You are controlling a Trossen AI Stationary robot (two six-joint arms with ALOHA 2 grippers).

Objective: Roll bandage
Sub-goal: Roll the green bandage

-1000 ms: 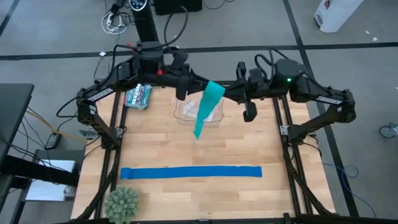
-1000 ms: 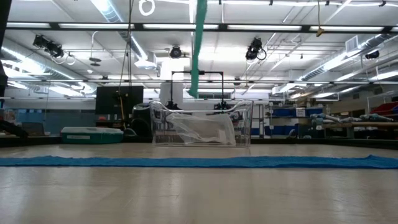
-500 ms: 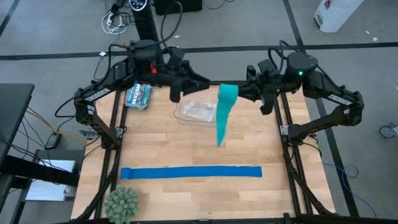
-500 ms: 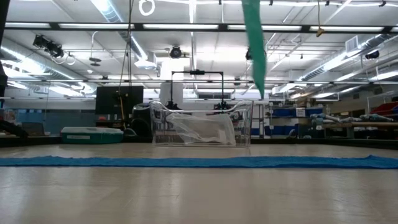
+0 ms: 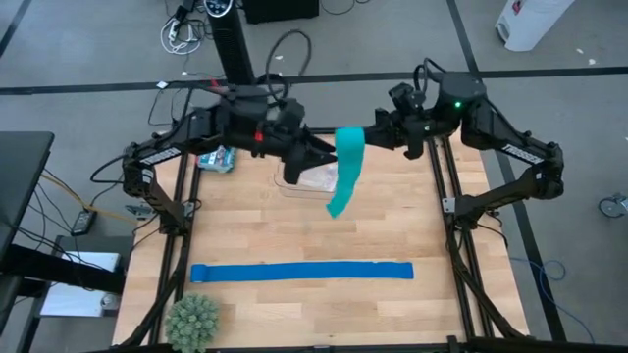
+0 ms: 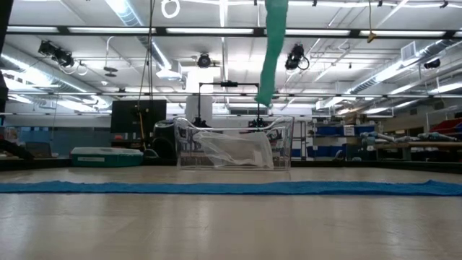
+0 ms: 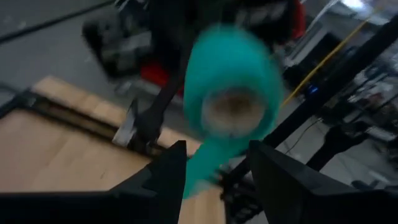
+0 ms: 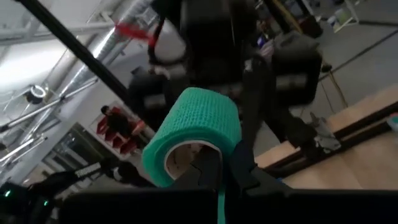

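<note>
Clamping the bandage (image 5: 344, 169) roll, the right pincer (image 5: 371, 133) hangs above a clear bin (image 5: 312, 177) holding plastic; the left pincer (image 5: 319, 158), fingers apart, faces it.

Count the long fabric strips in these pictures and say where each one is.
2. The teal-green stretchy bandage hangs in the air from its partly wound roll, held by the right gripper above the table's far side. The royal-blue fabric strip lies flat along the near side.
</note>
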